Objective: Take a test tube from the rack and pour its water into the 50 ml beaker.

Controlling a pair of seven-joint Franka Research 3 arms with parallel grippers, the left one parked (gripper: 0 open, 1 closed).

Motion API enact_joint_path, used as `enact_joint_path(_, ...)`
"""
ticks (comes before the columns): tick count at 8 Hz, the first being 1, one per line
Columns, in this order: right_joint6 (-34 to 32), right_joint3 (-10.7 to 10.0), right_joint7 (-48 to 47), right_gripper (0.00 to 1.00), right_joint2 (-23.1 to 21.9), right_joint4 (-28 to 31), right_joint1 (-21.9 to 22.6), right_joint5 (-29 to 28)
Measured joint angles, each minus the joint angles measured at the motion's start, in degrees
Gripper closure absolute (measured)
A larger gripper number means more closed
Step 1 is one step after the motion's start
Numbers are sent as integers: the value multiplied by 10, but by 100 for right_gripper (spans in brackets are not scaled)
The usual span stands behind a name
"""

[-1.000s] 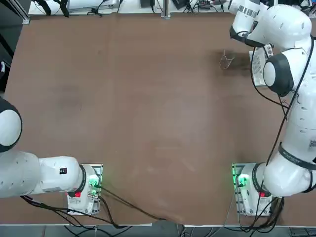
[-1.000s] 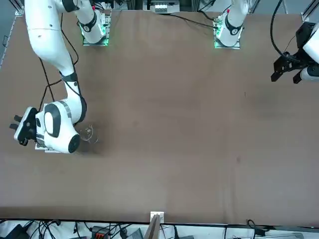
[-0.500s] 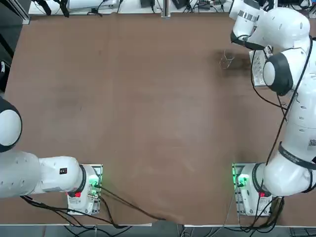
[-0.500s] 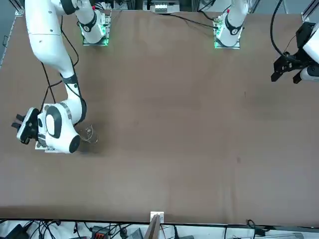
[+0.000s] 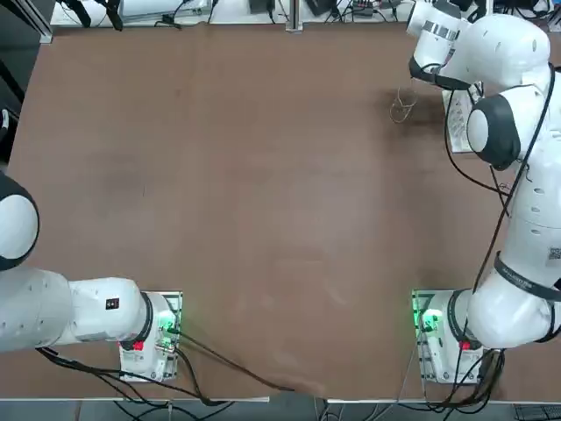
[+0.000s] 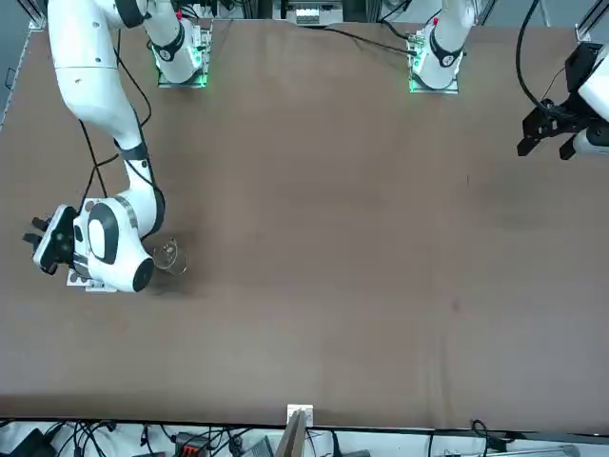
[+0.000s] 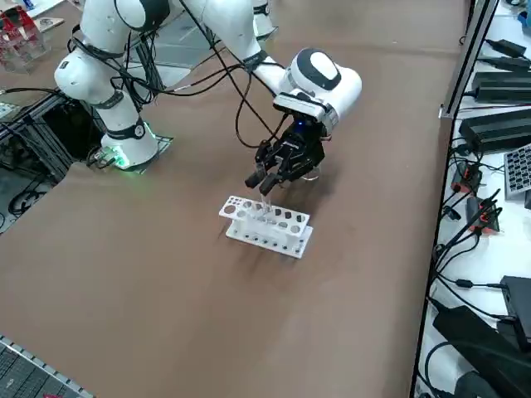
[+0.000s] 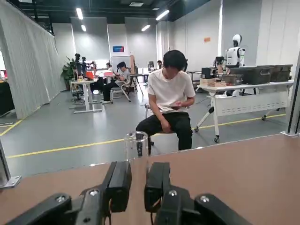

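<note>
The right tool (image 7: 264,180) is clamped on a tube (image 8: 136,146), whose open top stands upright between the two fingers (image 8: 118,182) in the wrist view. In the side view the tool hangs just above the rack (image 7: 267,225), the tube's lower end right at the rack's holes; whether it is clear of them I cannot tell. The beaker (image 5: 403,106) stands on the worktop (image 5: 263,193) near the rack, on the robot's left of it. A seated person (image 8: 168,96) shows beyond the worktop.
</note>
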State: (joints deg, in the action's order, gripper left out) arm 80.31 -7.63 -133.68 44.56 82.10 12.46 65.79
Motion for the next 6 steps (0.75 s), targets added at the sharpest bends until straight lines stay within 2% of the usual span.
enact_joint_path(6, 6, 1, -6, 78, 0, 1, 1, 0)
